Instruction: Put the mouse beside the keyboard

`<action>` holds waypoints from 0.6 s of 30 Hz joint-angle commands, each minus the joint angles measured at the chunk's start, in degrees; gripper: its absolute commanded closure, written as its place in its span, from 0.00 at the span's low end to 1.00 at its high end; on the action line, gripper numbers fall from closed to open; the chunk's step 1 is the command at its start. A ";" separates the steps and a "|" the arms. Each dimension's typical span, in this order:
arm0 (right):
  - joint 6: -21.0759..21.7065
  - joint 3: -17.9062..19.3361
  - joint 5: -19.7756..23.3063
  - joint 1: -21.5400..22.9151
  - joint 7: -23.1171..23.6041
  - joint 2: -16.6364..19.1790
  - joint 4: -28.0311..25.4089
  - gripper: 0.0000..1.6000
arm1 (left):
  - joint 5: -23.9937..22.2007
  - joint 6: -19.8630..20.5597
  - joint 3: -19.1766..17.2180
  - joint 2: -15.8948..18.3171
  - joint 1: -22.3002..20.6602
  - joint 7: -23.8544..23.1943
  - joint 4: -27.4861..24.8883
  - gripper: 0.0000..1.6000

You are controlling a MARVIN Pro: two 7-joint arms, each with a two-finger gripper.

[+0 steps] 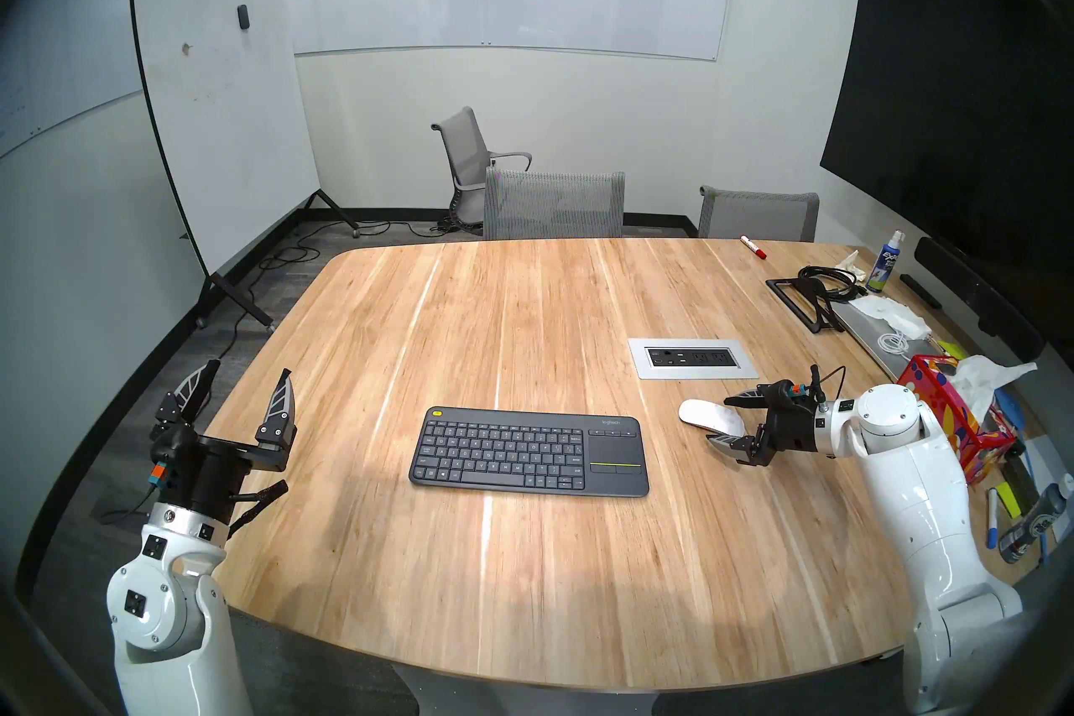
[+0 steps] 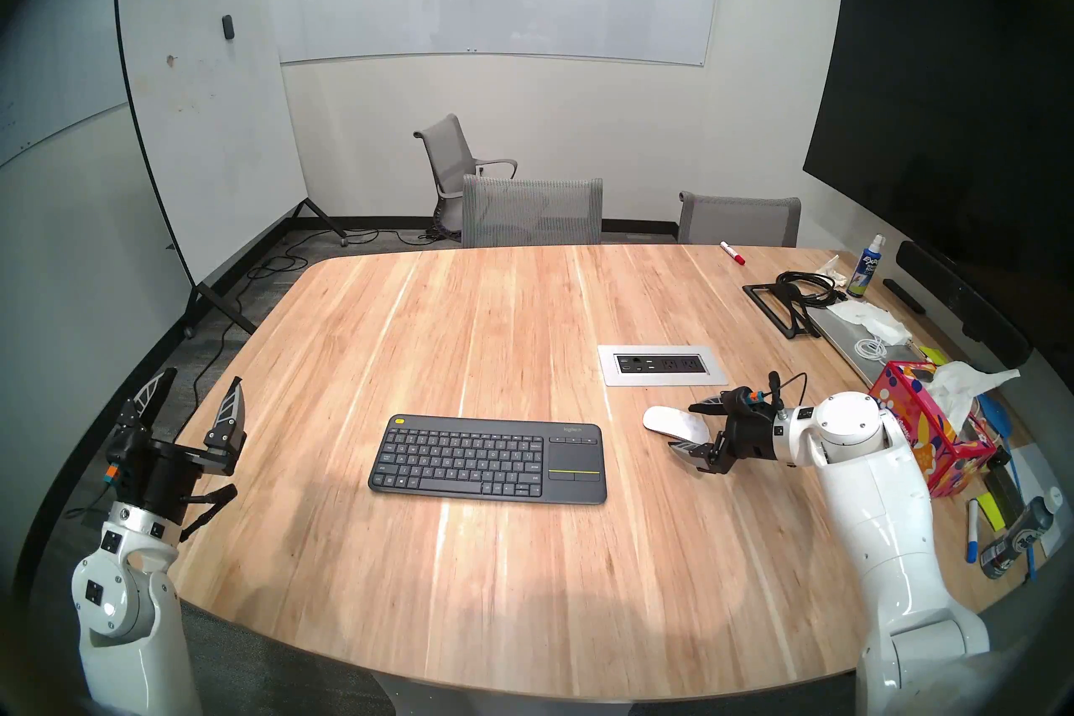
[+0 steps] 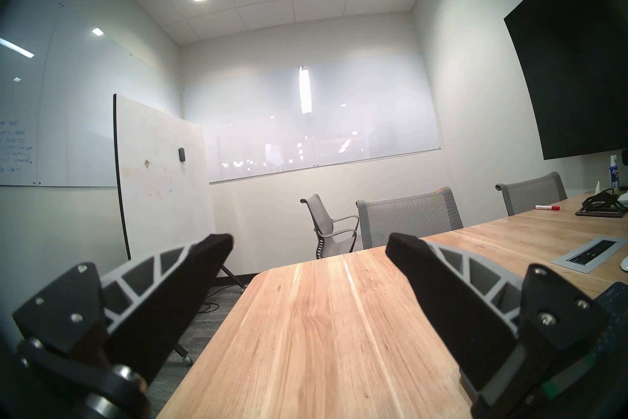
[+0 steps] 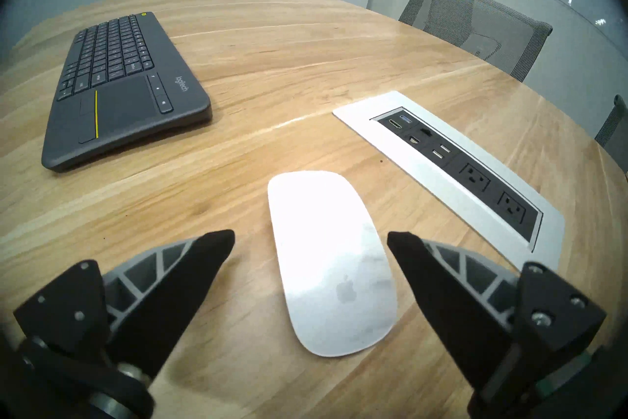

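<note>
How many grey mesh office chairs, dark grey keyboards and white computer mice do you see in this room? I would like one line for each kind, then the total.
Grey mesh office chairs: 3
Flat dark grey keyboard: 1
Glossy white oval mouse: 1
Total: 5

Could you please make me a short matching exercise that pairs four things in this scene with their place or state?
Things:
1. mouse
2. keyboard
3. left claw
4. red marker

Places or states:
A. open, raised off the table's left edge
B. far edge of the table
C. between the open right claw's fingers
D. flat at the table's middle

Pairs: 1-C, 2-D, 3-A, 4-B
</note>
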 commanded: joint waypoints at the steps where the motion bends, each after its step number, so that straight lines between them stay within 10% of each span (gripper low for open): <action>1: 1.20 -0.86 -0.13 3.08 1.29 0.38 0.01 0.00 | -0.11 0.11 0.11 -0.07 -0.04 -0.06 -0.87 0.00; 18: 0.68 -2.97 -2.19 5.22 -0.59 -0.06 1.90 0.00 | 0.11 0.22 -0.20 -0.57 -0.35 -0.61 -0.87 0.00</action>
